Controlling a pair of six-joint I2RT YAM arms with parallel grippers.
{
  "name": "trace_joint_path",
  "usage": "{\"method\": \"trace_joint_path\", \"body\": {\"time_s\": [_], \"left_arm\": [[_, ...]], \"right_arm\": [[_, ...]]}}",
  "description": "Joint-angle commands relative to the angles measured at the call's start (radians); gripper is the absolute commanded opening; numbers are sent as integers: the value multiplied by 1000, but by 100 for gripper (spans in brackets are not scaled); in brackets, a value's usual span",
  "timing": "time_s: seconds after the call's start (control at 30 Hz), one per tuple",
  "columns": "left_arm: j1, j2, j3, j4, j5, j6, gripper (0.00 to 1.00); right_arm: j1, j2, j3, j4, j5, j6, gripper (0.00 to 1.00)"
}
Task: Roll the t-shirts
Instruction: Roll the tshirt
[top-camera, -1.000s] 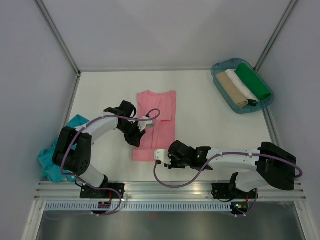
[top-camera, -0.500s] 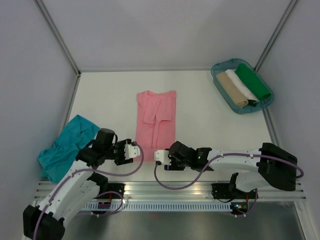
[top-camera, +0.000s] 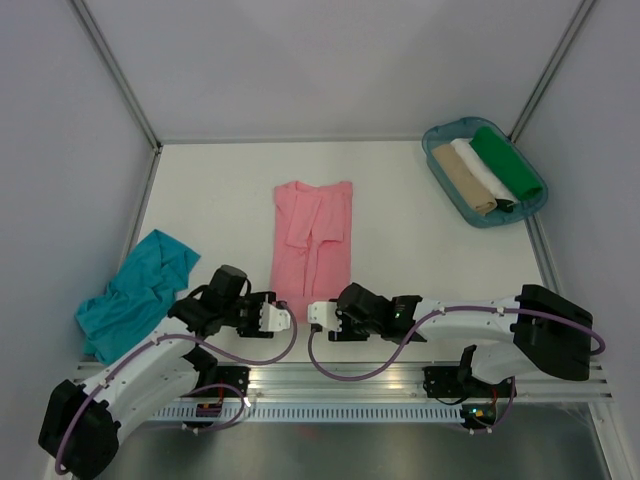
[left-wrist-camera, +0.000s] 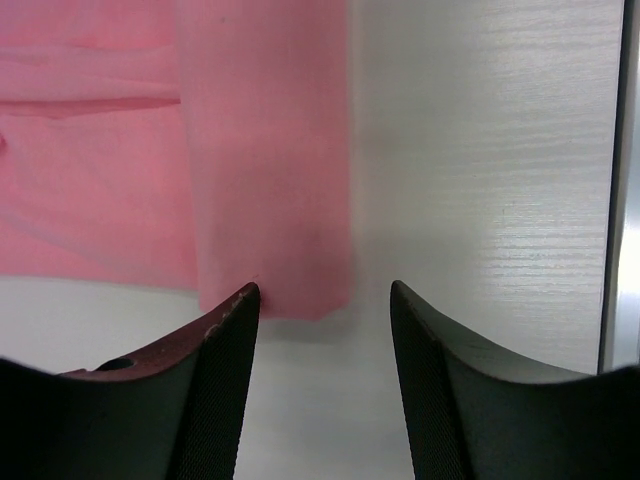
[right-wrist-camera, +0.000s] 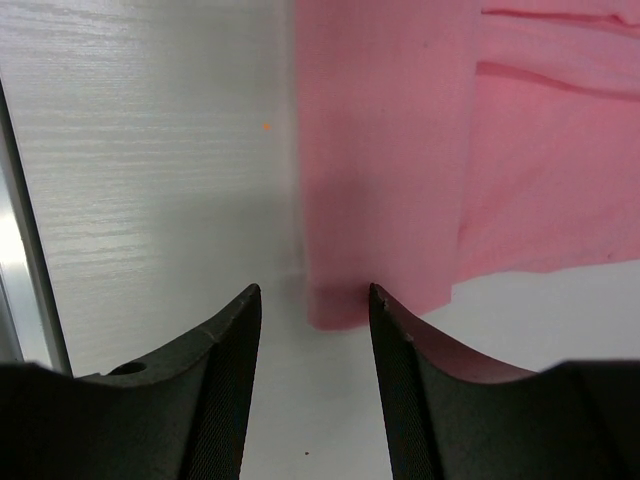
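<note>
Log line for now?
pink t-shirt: flat, folded lengthwise | left gripper: jaws open at near hem corner | right gripper: jaws open at other near corner

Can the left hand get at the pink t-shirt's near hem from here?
Likely yes: the left hand stands open right at the pink t-shirt's near corner, over the table, and nothing lies between them.

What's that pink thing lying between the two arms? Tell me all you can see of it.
It is a salmon-pink t-shirt of soft, thin-looking cloth, folded lengthwise into a narrow strip with layered flaps on top. It lies flat on the white table, running away from the arms. Its near hem corners sit just ahead of the left gripper and right gripper. Both are open and neither is closed on the cloth.
</note>
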Motion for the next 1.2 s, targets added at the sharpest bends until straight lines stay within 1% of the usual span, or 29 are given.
{"method": "trace_joint_path", "body": {"time_s": [0.0,0.13,0.27,0.43,0.53,0.6,0.7,0.73,0.8,0.83,0.87,0.9,0.93,1.03,1.07,1.1,1.13,1.17], "left_arm": [[-33,14,-36,108,-33,50,60],[-39,33,-52,120,-55,89,57],[-39,89,-58,151,-79,98,54],[-39,156,-36,175,-119,75,45],[-39,159,-39,183,-125,76,42],[-39,150,-44,184,-127,75,37],[-39,144,-45,184,-142,63,29],[-39,142,-45,184,-151,61,23],[-39,147,-44,183,-156,59,17],[-39,149,-41,183,-164,46,11],[-39,152,-38,183,-168,37,8],[-39,165,-29,181,-173,23,5],[-39,171,-24,169,-174,-5,3],[-35,210,7,117,-158,-43,2],[-32,221,19,88,-147,-48,2],[-21,234,52,62,-132,-59,2],[-15,242,74,28,-88,-62,2],[-7,248,123,-63,-57,-63,2]], "right_arm": [[5,5,-1,33,-11,20,53],[2,8,-18,38,-7,28,53],[0,9,-21,36,-8,34,51],[-17,31,-18,16,10,34,48],[-20,83,2,0,6,40,42],[-21,115,20,-10,3,41,38],[-27,115,22,-7,4,43,35],[-29,114,22,-7,4,46,30],[-33,112,25,-14,-6,46,21],[-35,111,28,-20,-5,51,17],[-43,109,30,-34,-11,55,6],[-47,103,34,-40,-35,58,2],[-53,100,37,-45,-37,63,0],[-72,75,56,-80,-126,43,0],[-81,72,68,-118,-147,41,0],[-89,68,97,-144,-207,35,0],[-98,65,114,-172,-253,32,0],[-113,60,128,-227,-293,26,0]]}}
